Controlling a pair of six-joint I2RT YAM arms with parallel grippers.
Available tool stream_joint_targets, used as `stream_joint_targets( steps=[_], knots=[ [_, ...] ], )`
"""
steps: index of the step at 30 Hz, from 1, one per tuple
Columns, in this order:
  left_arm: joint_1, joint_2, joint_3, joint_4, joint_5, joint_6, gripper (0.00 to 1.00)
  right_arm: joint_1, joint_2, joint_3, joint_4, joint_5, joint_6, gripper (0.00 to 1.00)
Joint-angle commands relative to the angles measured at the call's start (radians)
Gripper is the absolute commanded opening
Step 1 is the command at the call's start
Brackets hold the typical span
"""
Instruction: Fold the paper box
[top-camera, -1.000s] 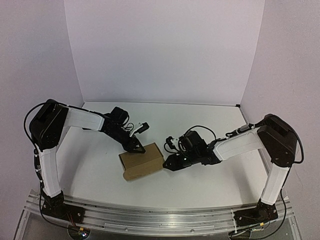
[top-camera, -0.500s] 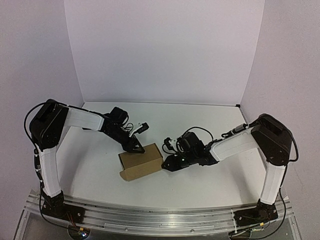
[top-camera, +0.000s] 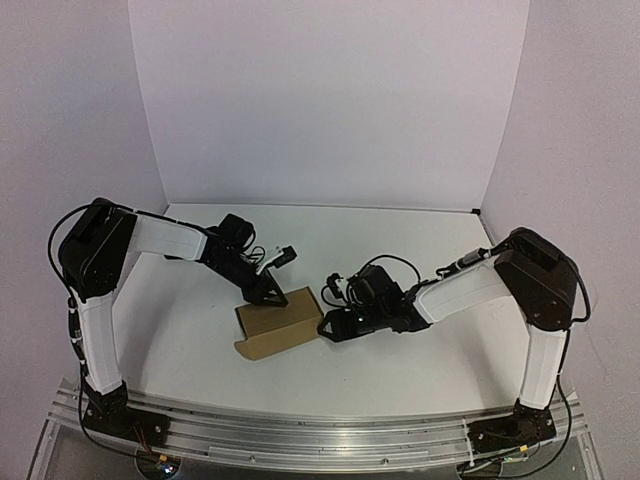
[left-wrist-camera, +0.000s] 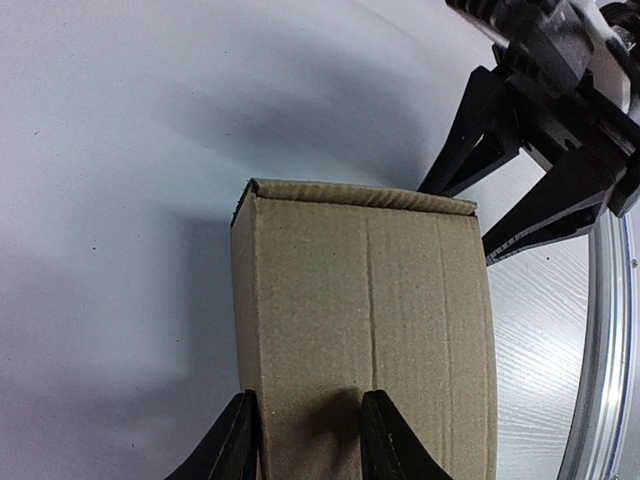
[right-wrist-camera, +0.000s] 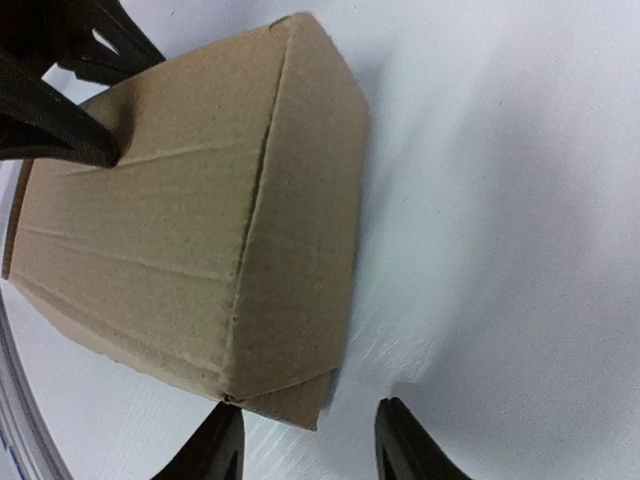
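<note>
Reaching inward with elbows bent, both arms meet at the brown paper box lying on the white table. Left gripper, fingers partly spread, rests its tips on the box top. Right gripper, jaws apart and empty, sits low just beside the box's right end.

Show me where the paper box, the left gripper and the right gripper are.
paper box (left-wrist-camera: 365, 320): left wrist view, middle of its top face.
left gripper (top-camera: 276, 297): top external view, between its fingertips.
right gripper (right-wrist-camera: 310, 410): right wrist view, between its fingertips.

Brown paper box, folded shut, lying flat (one flap ajar).
</note>
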Motion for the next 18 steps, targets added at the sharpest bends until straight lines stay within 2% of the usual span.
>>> stream_joint_targets(
  steps=[1,9,13,18],
  knots=[
    [-0.025,0.028,-0.028,-0.093,0.02,0.049,0.34,-0.004,-0.025,0.02,0.052,0.236,0.037,0.49],
    [-0.025,0.025,-0.022,-0.094,0.006,0.025,0.33,-0.005,0.01,0.059,0.035,0.243,0.03,0.48],
    [-0.016,0.027,0.004,-0.098,-0.102,-0.143,0.35,-0.005,-0.034,0.051,-0.002,0.258,0.034,0.5],
    [-0.005,0.015,0.033,-0.151,-0.296,-0.387,0.35,0.011,-0.181,-0.037,-0.059,0.264,0.035,0.58]
  ],
)
